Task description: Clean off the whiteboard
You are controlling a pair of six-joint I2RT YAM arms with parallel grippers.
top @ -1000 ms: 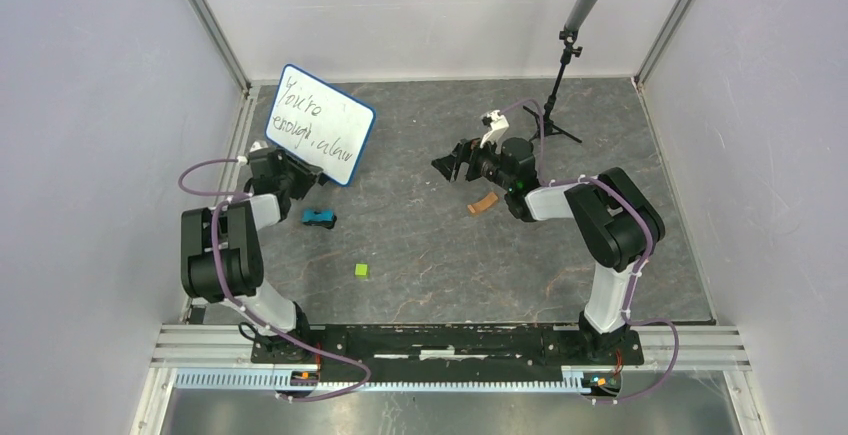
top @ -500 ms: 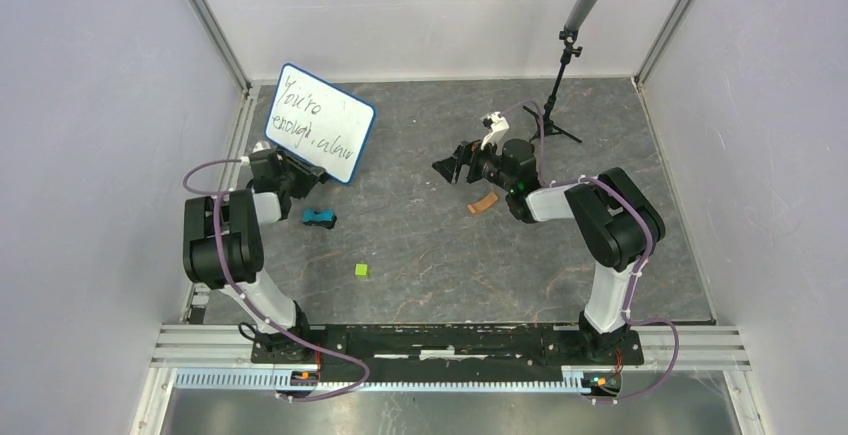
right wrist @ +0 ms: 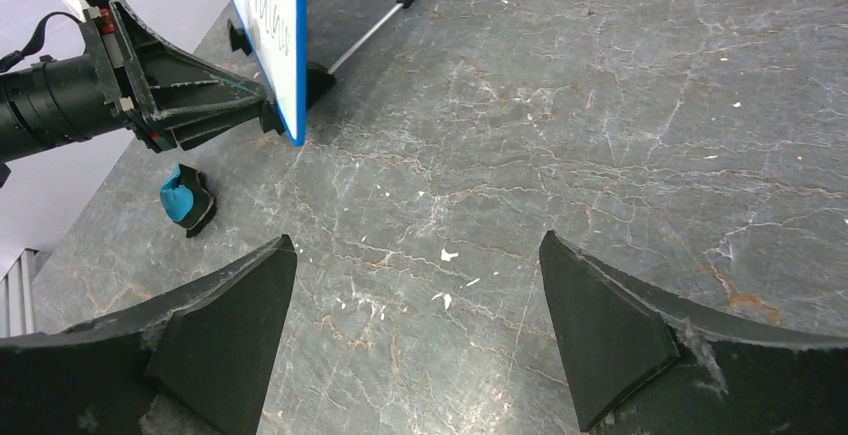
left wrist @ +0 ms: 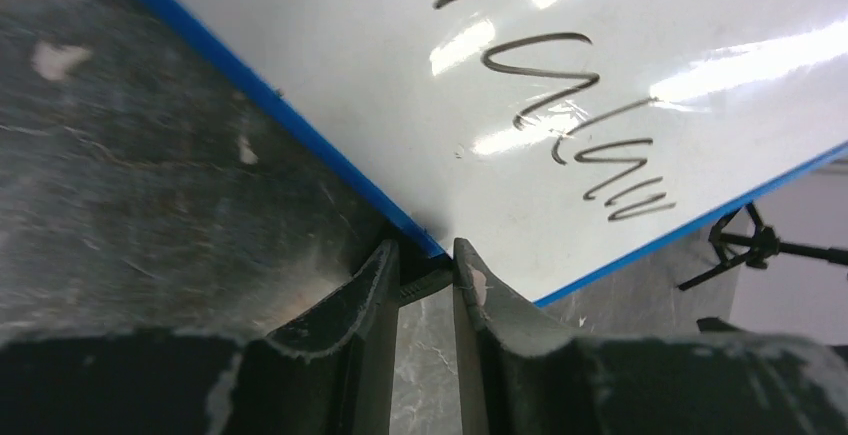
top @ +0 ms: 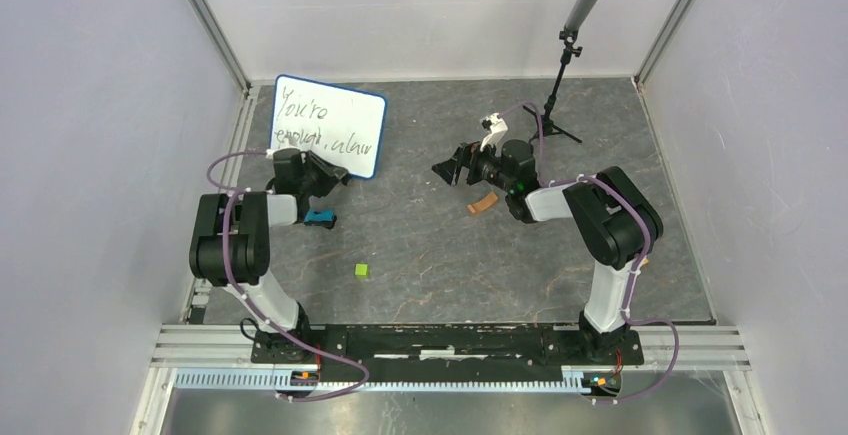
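Note:
The whiteboard [top: 330,120], white with a blue frame and black handwriting, stands tilted at the back left. My left gripper [top: 340,177] is shut on its lower corner. In the left wrist view both fingertips pinch the blue frame at my left gripper [left wrist: 427,261], with the whiteboard [left wrist: 400,75] above them. My right gripper [top: 448,168] is wide open and empty over the middle of the table, well to the right of the board. In the right wrist view my right gripper [right wrist: 415,245] has bare table between its fingers, and the whiteboard [right wrist: 270,25] shows edge-on at the far left.
A small blue and black block [top: 318,218] lies just in front of the left gripper and also shows in the right wrist view [right wrist: 186,198]. A green cube [top: 361,270] lies nearer the bases. A brown piece [top: 482,203] lies under the right arm. A microphone stand [top: 566,65] is at the back right.
The left gripper has swung right with the whiteboard, which has turned anticlockwise and now sits squarer to the back wall. The right arm has not moved.

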